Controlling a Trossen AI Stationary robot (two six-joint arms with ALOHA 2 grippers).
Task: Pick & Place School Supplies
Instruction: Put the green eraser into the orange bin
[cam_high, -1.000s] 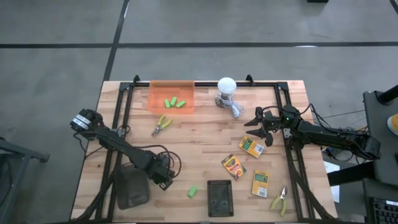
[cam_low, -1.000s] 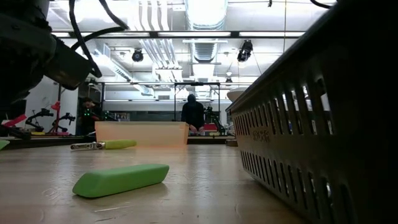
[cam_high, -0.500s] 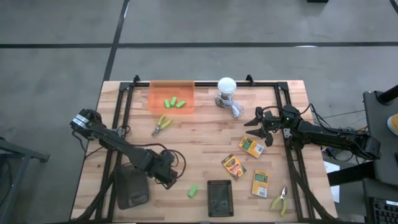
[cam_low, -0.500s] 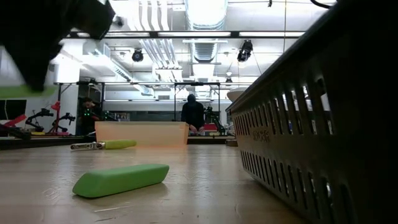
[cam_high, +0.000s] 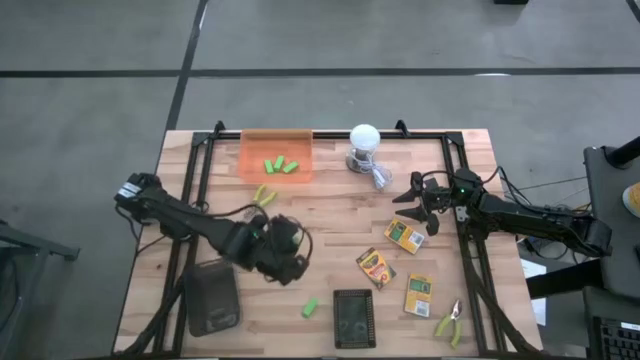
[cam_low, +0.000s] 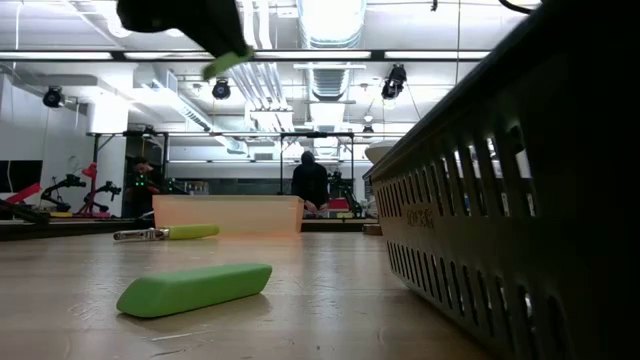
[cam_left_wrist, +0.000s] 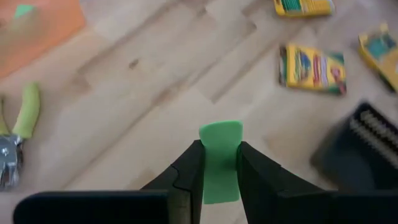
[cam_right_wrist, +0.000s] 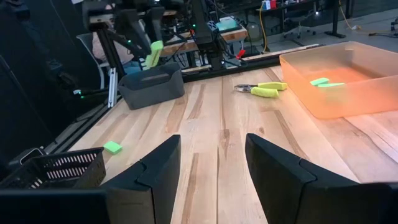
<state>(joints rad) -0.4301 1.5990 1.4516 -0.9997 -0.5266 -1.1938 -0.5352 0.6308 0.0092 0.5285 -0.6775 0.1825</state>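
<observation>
While three bright-green blocks (cam_high: 280, 165) already lie inside the translucent orange bin (cam_high: 276, 154) at the far edge of the bench (cam_high: 330, 215), most of the school supplies are not yet put away, so the job looks well short of halfway. One more green block (cam_left_wrist: 220, 160) is in the air, pinched flat between the fingers of the left gripper (cam_high: 283, 247), which hangs above the middle of the bench's left half; the fingers press on its two long sides, with its top end sticking out past their tips. A fifth green block (cam_high: 310, 307) lies loose near the front edge, just beside a small dark slotted basket (cam_high: 352, 318). One yellow-green-handled plier tool (cam_high: 262, 194) rests just in front of the orange bin, and a second plier tool (cam_high: 449, 322) lies near the front right corner. Three crayon boxes (cam_high: 376, 268) are spread over the right half, all untouched. A larger dark tray (cam_high: 208, 304) sits toward the front left corner, and a white bulb with a cable (cam_high: 364, 140) stands at the far edge beside the bin. The right gripper (cam_high: 418, 199) waits over the right half near the farthest crayon box, its fingers spread apart and holding nothing.
</observation>
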